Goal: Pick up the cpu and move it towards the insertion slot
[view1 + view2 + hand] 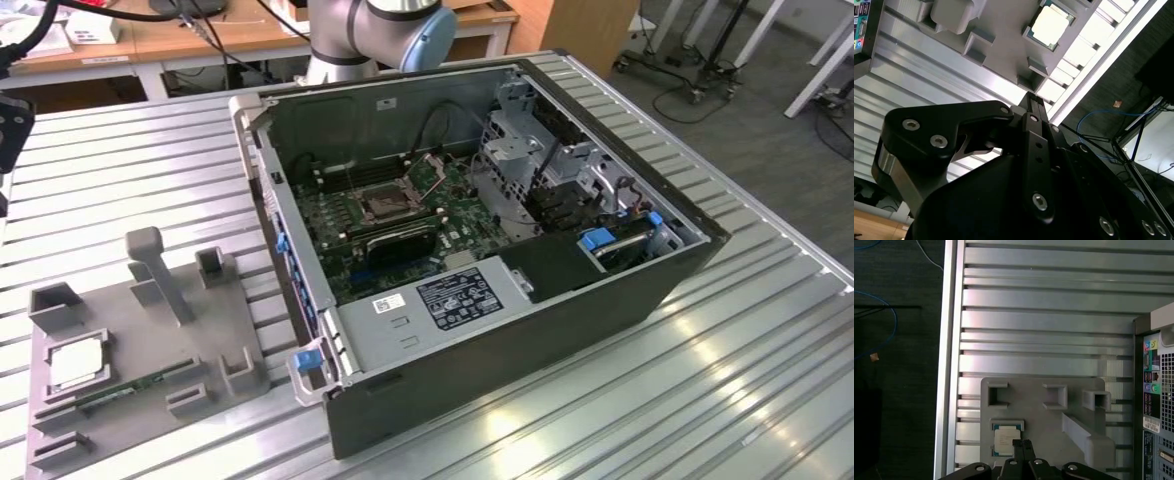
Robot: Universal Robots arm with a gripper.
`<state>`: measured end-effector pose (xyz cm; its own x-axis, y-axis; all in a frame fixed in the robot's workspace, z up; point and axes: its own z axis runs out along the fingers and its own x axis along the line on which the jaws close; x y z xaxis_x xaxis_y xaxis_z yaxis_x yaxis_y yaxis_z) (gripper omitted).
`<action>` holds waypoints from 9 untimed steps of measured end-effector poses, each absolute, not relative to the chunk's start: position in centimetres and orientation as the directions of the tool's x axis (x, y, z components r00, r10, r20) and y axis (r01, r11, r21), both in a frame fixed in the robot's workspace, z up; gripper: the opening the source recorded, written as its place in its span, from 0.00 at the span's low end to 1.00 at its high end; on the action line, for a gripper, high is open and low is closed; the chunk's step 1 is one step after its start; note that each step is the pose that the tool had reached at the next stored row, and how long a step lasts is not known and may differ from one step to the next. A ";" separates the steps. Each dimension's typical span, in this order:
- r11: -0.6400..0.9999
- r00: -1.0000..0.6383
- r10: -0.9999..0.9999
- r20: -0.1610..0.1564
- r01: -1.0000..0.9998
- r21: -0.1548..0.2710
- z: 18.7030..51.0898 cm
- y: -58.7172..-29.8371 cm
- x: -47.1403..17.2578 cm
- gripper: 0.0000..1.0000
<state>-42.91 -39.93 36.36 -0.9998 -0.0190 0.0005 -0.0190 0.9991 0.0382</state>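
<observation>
The cpu (74,360) lies flat in a square recess of a gray holder plate (134,330) on the slatted metal tabletop (747,400), at the exterior view's left. A green memory stick (127,388) lies on the same plate, just beside the cpu. The insertion slot (387,205) sits on the board inside the open computer case (534,330), well apart from the cpu.

In both wrist views the claw (1023,443) (1035,97) is clenched: its two fingertips meet, with nothing between them. In the first wrist view the claw tip is seen against the edge of the cpu (1006,437), over the holder plate (1044,420). In the second wrist view the cpu (1050,26) rests in its recess, apart from the claw tip. The claw grasps nothing.
</observation>
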 end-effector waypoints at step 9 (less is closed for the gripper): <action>0.999 -1.000 -0.019 0.001 -0.019 0.038 36.4 -40.3 -42.9 0.11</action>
<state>-42.90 -40.26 36.36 -0.9998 -0.0191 0.0005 -0.0191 0.9991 0.0382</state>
